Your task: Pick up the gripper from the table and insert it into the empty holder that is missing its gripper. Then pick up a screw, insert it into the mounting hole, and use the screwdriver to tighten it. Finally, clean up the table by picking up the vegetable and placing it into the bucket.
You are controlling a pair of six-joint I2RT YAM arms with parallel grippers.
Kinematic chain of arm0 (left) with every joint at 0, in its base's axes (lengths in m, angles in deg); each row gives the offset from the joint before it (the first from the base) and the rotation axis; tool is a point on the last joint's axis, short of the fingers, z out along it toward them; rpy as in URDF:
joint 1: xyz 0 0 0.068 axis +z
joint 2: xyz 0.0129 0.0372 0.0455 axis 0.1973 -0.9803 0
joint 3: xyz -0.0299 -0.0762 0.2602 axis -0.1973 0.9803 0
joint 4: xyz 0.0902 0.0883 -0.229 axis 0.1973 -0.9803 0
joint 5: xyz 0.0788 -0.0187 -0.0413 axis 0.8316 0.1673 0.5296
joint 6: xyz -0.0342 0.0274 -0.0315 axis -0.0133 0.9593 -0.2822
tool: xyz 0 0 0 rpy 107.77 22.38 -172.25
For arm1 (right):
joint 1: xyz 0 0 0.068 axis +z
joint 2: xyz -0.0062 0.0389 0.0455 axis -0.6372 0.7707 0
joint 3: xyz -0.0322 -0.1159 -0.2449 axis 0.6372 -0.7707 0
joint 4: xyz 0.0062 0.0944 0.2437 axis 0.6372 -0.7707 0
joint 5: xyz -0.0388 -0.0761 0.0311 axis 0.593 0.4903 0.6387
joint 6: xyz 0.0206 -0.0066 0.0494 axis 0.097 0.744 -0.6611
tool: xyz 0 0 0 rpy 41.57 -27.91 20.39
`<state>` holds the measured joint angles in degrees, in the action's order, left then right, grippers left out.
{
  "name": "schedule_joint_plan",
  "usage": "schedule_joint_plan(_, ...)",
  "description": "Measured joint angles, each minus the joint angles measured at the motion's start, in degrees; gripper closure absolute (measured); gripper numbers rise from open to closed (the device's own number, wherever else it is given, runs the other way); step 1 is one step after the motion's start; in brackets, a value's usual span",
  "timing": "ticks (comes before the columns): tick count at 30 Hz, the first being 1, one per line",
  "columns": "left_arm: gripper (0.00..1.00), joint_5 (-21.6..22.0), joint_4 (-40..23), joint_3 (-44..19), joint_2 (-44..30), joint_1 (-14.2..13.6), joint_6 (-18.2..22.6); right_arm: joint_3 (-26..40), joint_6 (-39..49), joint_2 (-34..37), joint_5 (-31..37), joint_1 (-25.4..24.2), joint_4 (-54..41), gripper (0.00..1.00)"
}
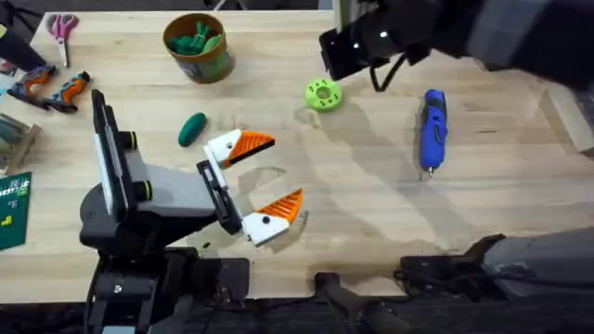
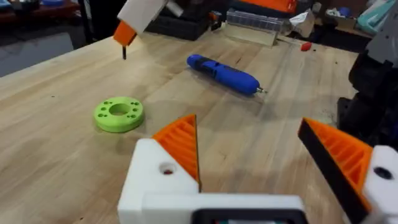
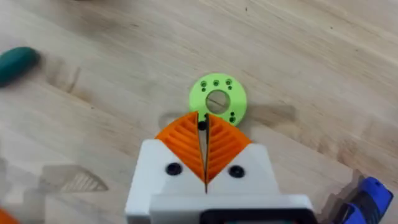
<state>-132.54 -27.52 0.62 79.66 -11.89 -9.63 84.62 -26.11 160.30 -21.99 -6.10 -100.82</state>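
- Overhead view, leftmost: the left gripper (image 1: 283, 170) lay low over the table with its two orange-padded fingers spread wide and nothing between them. Both white blocks carried an orange wedge, so the finger piece looked already seated. I could not tell which block was the refilled holder.
- The vegetable (image 1: 192, 128) lay just behind the left gripper's farther finger. The bucket (image 1: 198, 46) stood farther beyond it, well apart from both grippers, so clean-up was not yet begun.
- In the left wrist view, a round mounting hole (image 2: 166, 169) showed on the face of one white block, just below its orange wedge.
- The lime-green disc (image 1: 322, 95) sat directly under the right gripper (image 3: 204, 121). Its pads were pressed together on a small dark piece, most likely the screw (image 2: 124, 52), which hung tip-down below the orange ends.
- Judged step: carrying the screw to the mounting hole. To do it well, the right arm should keep the pinch firm and lift clear of the disc. It should bring the screw square to the hole's axis while the left arm holds its block motionless, and let go only once the screw has seated.
- The screwdriver (image 1: 432, 130) lay flat beside the right gripper, on the side away from the left arm, near enough to fetch next.
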Motion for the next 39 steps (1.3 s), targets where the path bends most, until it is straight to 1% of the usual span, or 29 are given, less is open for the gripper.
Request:
schedule_joint_plan(5, 0.014, 0.00, 0.00, 0.00, 0.00, 0.00, -0.02, 0.02, -0.49, -4.49, -0.02, 2.67, -2.90, 0.994)
schedule_joint_plan(9, 0.014, 0.00, 0.00, 0.00, 0.00, 0.00, -0.02, 0.75, -0.72, -6.75, -0.43, 6.11, -5.98, 0.994)
schedule_joint_plan(13, 0.015, 0.02, 0.00, 0.00, 0.00, 0.00, -0.02, 5.24, -0.81, -6.74, -2.53, 9.94, -9.43, 0.994)
schedule_joint_plan(18, 0.015, 0.01, 0.00, 0.00, -0.02, 0.00, -0.02, 10.55, -0.89, -6.84, -3.62, 15.20, -10.57, 0.994)
schedule_joint_plan(21, 0.015, 0.00, 0.00, 0.00, 0.00, 0.00, -0.02, 11.21, -0.90, -6.90, -3.90, 18.65, -10.90, 0.994)
schedule_joint_plan(22, 0.015, 0.01, 0.00, 0.00, -0.01, 0.00, -0.02, 11.21, -0.93, -6.89, -4.11, 22.03, -11.19, 0.994)
schedule_joint_plan(26, 0.015, 0.00, -0.01, 0.00, 0.00, 0.00, -0.01, 11.21, -1.68, -6.87, -4.33, 25.95, -11.28, 0.994)
schedule_joint_plan(31, 0.015, 0.02, 0.00, 0.00, 0.00, 0.00, -0.02, 11.21, -2.86, -6.87, -6.73, 28.00, -11.09, 0.994)
schedule_joint_plan(39, 0.015, 0.00, -0.02, 0.00, -0.02, 0.00, 0.00, 11.21, -3.08, -6.60, -8.24, 28.50, -11.01, 0.994)
